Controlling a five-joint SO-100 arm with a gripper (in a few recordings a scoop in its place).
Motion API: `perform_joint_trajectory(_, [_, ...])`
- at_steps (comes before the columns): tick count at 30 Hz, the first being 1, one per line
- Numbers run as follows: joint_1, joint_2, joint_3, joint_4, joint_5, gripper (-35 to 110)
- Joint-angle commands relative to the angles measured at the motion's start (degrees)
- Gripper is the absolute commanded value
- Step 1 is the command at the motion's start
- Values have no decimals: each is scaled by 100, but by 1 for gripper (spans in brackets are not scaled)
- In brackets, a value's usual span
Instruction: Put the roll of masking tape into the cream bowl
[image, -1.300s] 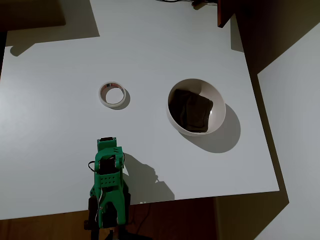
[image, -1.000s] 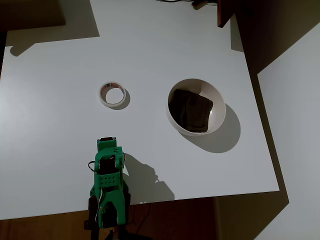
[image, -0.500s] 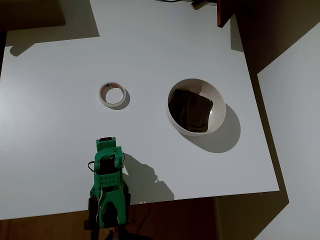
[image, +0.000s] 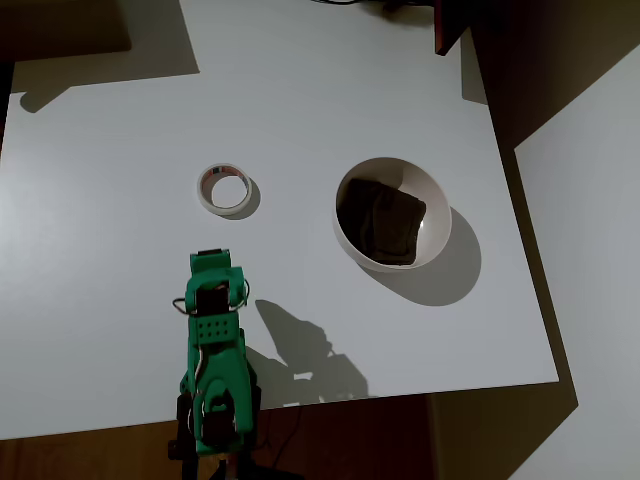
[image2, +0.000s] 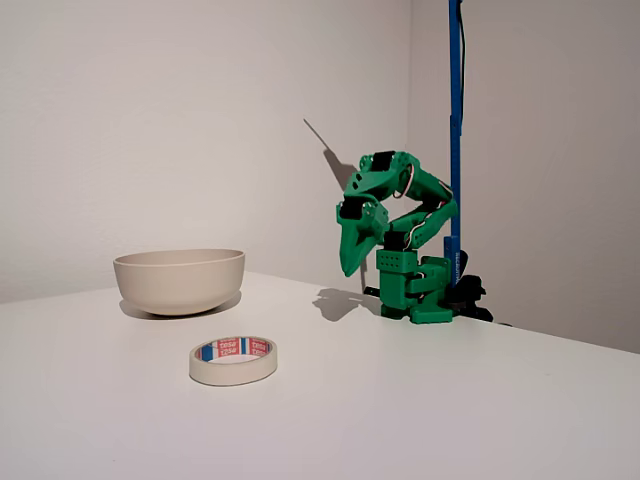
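Item, roll of masking tape (image: 225, 188): lies flat on the white tabletop (image: 110, 220), hole up, well apart from the bowl; in the fixed view (image2: 233, 360) it sits nearest the camera, red and blue marks showing on the inner core.
Axis of roll: a ring, so no long side; any grasp would have to span the wall or pinch one side of it.
Item, hand (image: 210, 268): green, folded low over the arm's base near the bottom edge of the overhead view; in the fixed view (image2: 349, 262) it points down, tip well above the surface. Holding nothing. Whether the fingers are parted or closed cannot be told from either view.
Bearing, roll from hand: in the overhead view, straight up the picture and a touch to the right, near but not touching, bare tabletop between them.
Item, cream bowl (image: 392, 212): upright, to the right of the roll in the overhead view, a dark squarish patch at its bottom; in the fixed view (image2: 180, 280) it stands at left, behind the roll.
Judgement, step in hand: reach not yet made; the coming move is likely a forward extension and descent onto the roll.
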Motion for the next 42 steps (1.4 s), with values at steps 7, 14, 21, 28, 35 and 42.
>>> perform_joint_trajectory(7, [185,-4570,-3683,712,185,-8])
perform_joint_trajectory(14, [378,-6961,-5994,1160,53,-8])
perform_joint_trajectory(21, [967,-8429,-8139,1696,-308,-8])
perform_joint_trajectory(28, [1028,-8684,-8279,1521,-360,6])
perform_joint_trajectory(35, [633,-8868,-8350,1591,-141,15])
perform_joint_trajectory(42, [501,-9114,-8402,1538,-79,14])
